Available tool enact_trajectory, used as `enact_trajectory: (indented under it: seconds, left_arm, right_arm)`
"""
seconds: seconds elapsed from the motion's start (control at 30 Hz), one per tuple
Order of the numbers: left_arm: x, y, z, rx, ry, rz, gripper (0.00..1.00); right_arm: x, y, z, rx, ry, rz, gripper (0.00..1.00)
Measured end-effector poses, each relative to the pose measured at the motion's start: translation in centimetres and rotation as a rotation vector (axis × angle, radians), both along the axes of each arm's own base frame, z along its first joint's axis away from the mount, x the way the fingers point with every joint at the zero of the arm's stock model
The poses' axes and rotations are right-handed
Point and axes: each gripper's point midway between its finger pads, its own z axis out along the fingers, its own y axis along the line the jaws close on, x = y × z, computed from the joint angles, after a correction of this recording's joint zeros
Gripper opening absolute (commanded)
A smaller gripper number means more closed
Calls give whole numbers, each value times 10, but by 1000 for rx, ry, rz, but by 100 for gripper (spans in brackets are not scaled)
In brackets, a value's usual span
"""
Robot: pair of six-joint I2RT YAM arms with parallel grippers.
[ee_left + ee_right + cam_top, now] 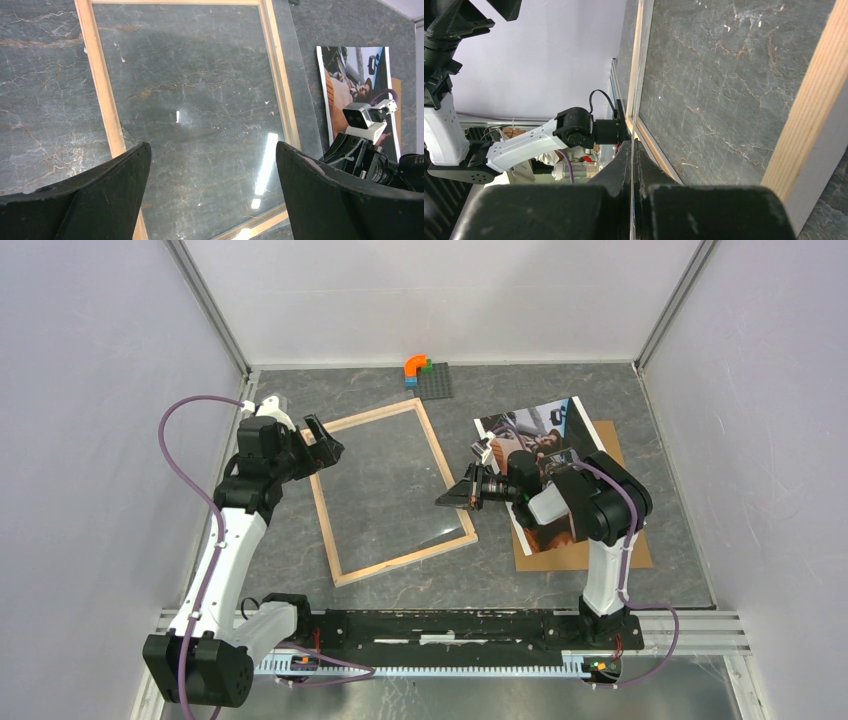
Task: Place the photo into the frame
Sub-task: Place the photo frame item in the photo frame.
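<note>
The pale wood frame [326,515] lies flat at the table's middle, and its rails show in both wrist views [102,85] [814,100]. A clear pane [400,490] rests over it, overhanging the right rail. My right gripper [447,499] is shut on the thin edge of that pane [631,145] at the frame's right side. The photo [525,430] lies face up to the right on a brown backing board [620,550], partly hidden by the right arm, and it also shows in the left wrist view [350,75]. My left gripper [322,440] hangs open over the frame's far left corner [212,147], holding nothing.
A dark baseplate [436,383] with orange, green and blue bricks sits at the back centre. White enclosure walls close the table on three sides. The arms' mounting rail [440,625] runs along the near edge.
</note>
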Motion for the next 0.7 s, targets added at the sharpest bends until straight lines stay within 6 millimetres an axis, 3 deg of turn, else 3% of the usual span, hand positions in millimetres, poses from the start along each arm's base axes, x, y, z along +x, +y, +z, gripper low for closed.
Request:
enact_trajectory:
  seconds: [0.7]
  left_arm:
    - [0,0,0,0,0,-1,100]
  right_arm:
    - [-2,-2,-9,-13,22,-1,0]
